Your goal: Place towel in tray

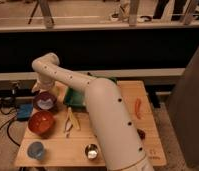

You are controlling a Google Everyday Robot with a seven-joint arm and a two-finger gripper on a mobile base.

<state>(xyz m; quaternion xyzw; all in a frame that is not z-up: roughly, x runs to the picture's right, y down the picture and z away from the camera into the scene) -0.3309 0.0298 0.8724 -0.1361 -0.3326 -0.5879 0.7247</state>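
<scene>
1. We see the towel, a pale patch, lying in the purple bowl at the left of the surface.
2. The gripper hangs just above that bowl; we cannot tell how its fingers stand.
3. The green tray sits right of the bowl, partly behind the arm.
4. The arm rises from the near edge, bends at an elbow, and reaches left.

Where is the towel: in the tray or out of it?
Out: the towel lies in the purple bowl, left of the tray, under the gripper.
</scene>
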